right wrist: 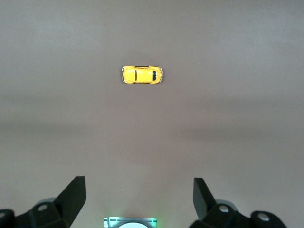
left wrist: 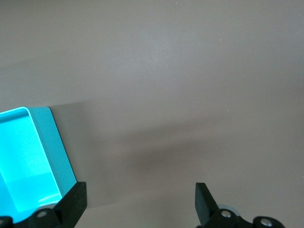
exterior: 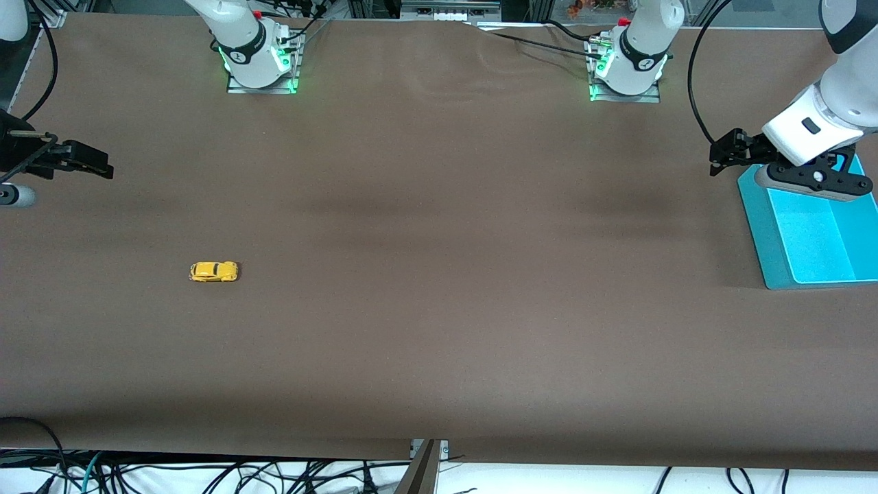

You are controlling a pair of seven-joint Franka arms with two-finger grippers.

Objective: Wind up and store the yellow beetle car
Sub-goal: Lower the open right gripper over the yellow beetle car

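The yellow beetle car [exterior: 214, 272] stands on its wheels on the brown table, toward the right arm's end. It also shows in the right wrist view [right wrist: 142, 75], well clear of the fingers. My right gripper [exterior: 96, 165] is open and empty, up in the air over the table's edge at the right arm's end. In its own view the right gripper [right wrist: 137, 194] has nothing between its fingers. My left gripper [exterior: 725, 154] is open and empty, over the table beside a teal bin [exterior: 756, 226]. In its own view the left gripper [left wrist: 139, 200] holds nothing.
The teal bin is open-topped and empty, at the left arm's end of the table; its wall shows in the left wrist view [left wrist: 59, 149]. The two arm bases [exterior: 260, 65] [exterior: 625, 72] stand along the table's edge farthest from the front camera.
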